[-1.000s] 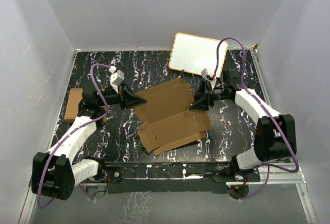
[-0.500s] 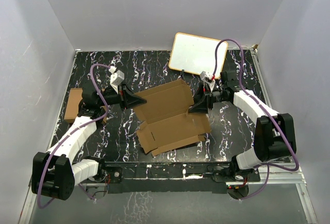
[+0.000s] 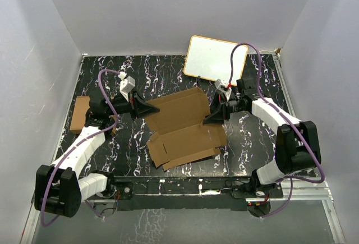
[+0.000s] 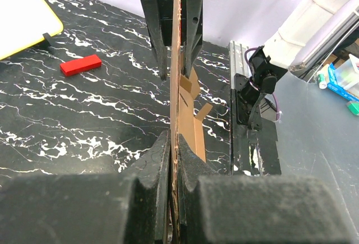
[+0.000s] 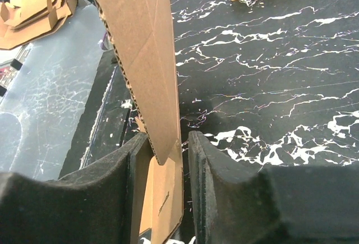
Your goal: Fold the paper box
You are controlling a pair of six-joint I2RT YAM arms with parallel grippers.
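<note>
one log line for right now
left gripper: shut on paper box | right gripper: jaws around its opposite edge, grip unclear | fold: not done

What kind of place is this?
Probably a robot test booth: plain white walls box in a black marbled table, and the left arm and right arm, bolted at its near edge, meet at a paper box.

A yellow-rimmed white board sits just beyond the right gripper; a brown block lies behind the left gripper, on the marbled table.
</note>
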